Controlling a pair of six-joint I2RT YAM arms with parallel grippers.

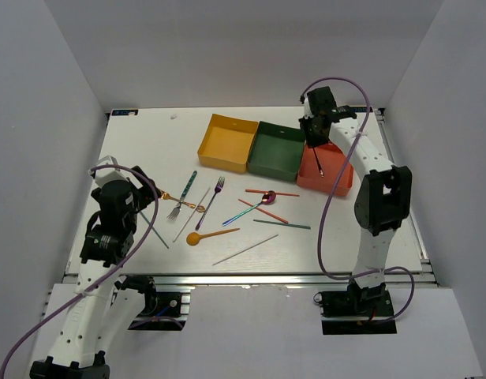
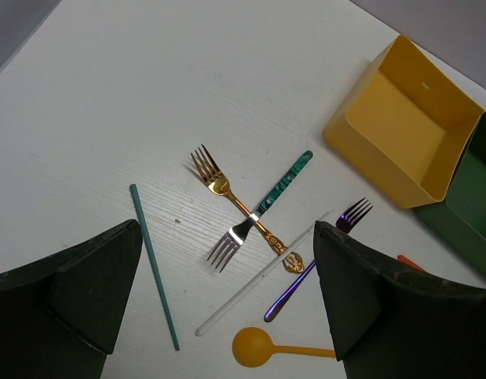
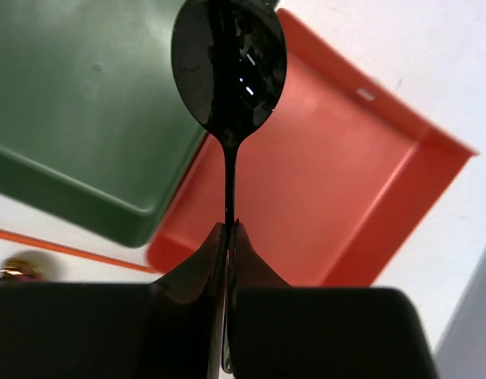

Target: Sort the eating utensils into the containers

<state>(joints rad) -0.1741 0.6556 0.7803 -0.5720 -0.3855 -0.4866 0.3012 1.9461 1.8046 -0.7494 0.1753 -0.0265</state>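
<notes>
The right jaws pinched the black spoon [image 3: 229, 71] by its handle, bowl jutting ahead above the red tray [image 3: 338, 205], while the left jaws stood spread.

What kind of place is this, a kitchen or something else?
Most likely a robotics lab test cell, not a kitchen: plain white panels box in a white tabletop, two white robot arms are mounted by the aluminium rail along its near edge, and loose cutlery lies beside three coloured square trays.
</notes>
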